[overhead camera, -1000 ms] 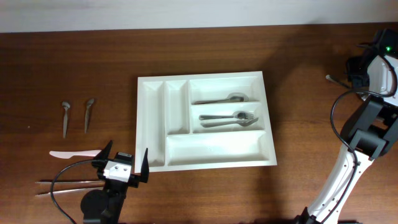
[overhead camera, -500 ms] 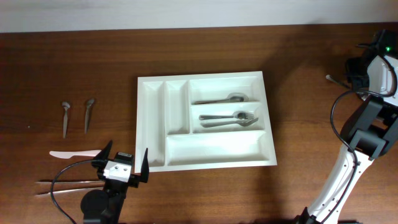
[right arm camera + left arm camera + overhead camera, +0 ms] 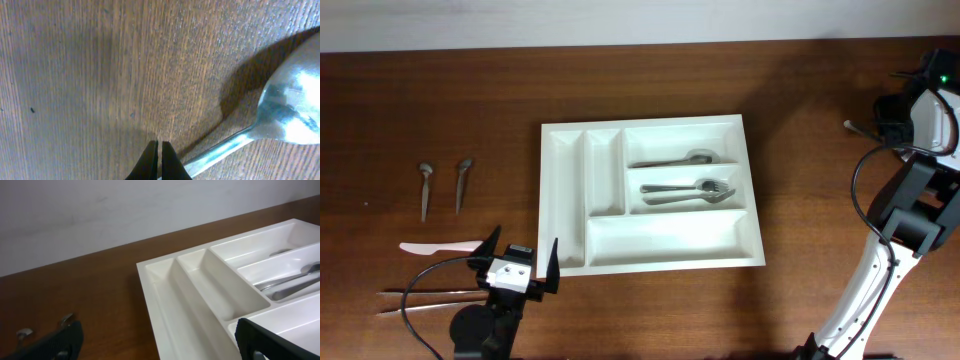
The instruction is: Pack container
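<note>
Brown wood made up the worktop [image 3: 720, 90] in every view. The white tray [image 3: 660, 242] sat at the centre of the overhead frame. Its two narrow compartments on the left and its bottom wide one were bare, and cutlery [image 3: 685, 188] lay in the upper two wide ones.

The right arm [image 3: 910, 190] stood at the right edge, well apart from the tray, which lay to its left with nothing between them. The left arm [image 3: 485, 325] sat at lower left, nearer the tray. The left gripper [image 3: 524, 240] was spread wide and held nothing, just beside the tray's lower-left corner.

The right gripper [image 3: 157, 150] was closed, its tips together over bare wood. A spoon [image 3: 290, 100] lay by it, the handle running from the bottom centre of the wrist frame up to the bowl at right. Whether the handle was pinched could not be told. The likely next move was to open the right gripper.

At the left of the overhead frame, two small spoons [image 3: 425, 190], a pale knife [image 3: 440, 246] and thin sticks [image 3: 430, 294] lay loose.
</note>
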Robot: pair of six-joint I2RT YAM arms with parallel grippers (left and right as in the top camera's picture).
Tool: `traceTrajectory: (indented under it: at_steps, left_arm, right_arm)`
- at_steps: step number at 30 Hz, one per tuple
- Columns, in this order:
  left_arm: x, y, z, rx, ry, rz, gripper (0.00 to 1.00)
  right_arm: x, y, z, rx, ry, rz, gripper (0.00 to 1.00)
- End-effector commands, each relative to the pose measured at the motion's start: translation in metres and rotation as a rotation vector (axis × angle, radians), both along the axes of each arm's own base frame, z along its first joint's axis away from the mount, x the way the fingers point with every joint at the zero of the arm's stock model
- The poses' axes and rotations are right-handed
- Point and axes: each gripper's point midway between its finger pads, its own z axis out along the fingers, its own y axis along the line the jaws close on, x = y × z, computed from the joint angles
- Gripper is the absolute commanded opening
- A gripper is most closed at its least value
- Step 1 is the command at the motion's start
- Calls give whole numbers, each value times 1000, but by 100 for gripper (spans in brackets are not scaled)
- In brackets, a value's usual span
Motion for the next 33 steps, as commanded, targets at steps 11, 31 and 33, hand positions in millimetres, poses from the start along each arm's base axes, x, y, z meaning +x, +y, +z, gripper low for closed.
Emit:
traceTrajectory:
  at_steps: [11,31,33]
  left_arm:
    - [0,2,-1,17,-7,8,99]
    - [0,2,-1,17,-7,8,99]
    - [0,2,-1,17,-7,8,99]
  right_arm:
    - [-14,7,-24,14,79,47,5]
    - [-42,21,-33,78,192,48,6]
    - [-47,24,-34,91,215,49,6]
